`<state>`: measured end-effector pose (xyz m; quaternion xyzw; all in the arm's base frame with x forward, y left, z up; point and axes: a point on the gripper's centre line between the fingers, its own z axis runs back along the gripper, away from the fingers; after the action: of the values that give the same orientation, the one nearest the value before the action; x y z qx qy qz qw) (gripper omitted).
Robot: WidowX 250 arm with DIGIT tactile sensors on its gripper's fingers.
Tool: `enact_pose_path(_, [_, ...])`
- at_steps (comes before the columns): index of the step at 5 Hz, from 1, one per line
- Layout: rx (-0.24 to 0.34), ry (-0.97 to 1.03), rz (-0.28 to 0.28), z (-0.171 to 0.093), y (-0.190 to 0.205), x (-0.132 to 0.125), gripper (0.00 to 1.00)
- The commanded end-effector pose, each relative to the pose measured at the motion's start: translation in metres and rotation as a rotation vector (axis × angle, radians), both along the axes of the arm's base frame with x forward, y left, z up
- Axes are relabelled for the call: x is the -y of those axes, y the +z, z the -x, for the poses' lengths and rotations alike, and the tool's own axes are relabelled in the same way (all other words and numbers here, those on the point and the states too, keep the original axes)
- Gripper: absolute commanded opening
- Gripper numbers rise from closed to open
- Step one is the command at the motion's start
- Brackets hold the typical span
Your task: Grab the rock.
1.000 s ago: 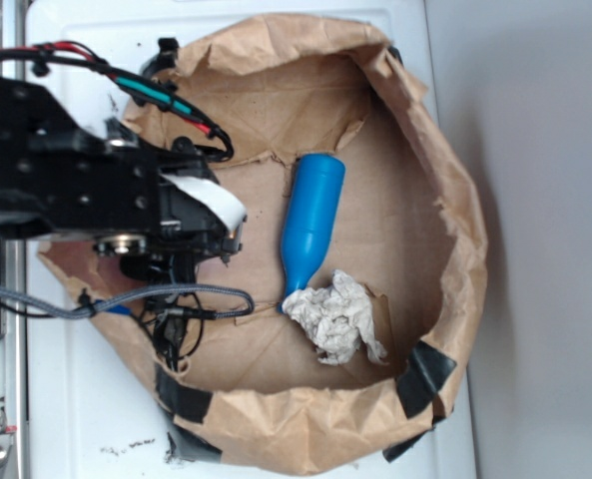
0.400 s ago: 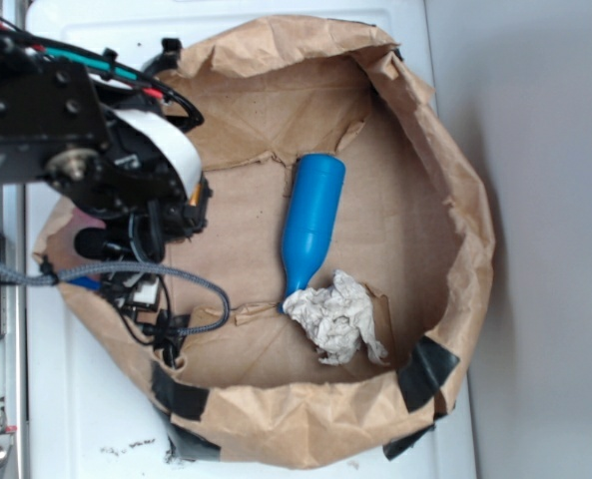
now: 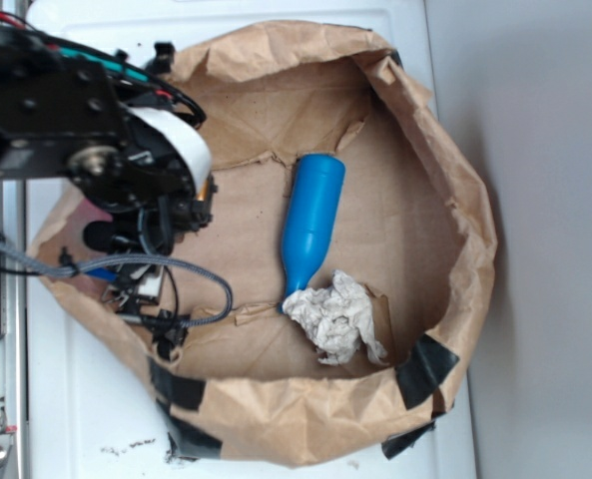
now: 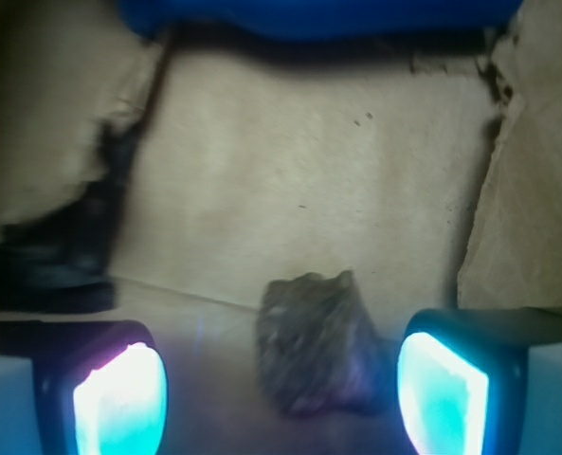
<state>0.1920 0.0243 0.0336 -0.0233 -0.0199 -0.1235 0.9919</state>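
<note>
Wrist view: my tool (image 4: 281,389) is spread wide, nothing pinched. The rock (image 4: 317,346) lies on brown paper (image 4: 309,180) between the fingers, nearer the right pad (image 4: 442,393). Blue bottle (image 4: 318,17) lies ahead, well apart.

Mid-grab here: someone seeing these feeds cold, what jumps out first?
In the exterior view, the blue bottle lying in the middle of the brown paper bag, its neck touching a crumpled paper wad. In the wrist view, the dark rock sits between the open gripper and its glowing fingers, nearer the right one.
</note>
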Motion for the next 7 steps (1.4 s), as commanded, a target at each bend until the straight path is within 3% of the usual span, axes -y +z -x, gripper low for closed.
enact_pose_path(1, [-0.003,0.001,-0.092,0.001,-0.022,0.001,0.91])
enact_pose_path(2, [0.023,0.014,-0.117,0.005,-0.021,0.003,0.00])
enact_pose_path(4, [0.060,0.002,-0.090,-0.019,-0.005,-0.006,0.00])
enact_pose_path(5, [0.175,0.029,-0.003,-0.038,0.044,-0.002,0.00])
enact_pose_path(6, [0.238,0.047,0.060,-0.060,0.088,0.008,0.00])
enact_pose_path(7, [0.251,0.042,0.059,-0.068,0.106,0.019,0.00])
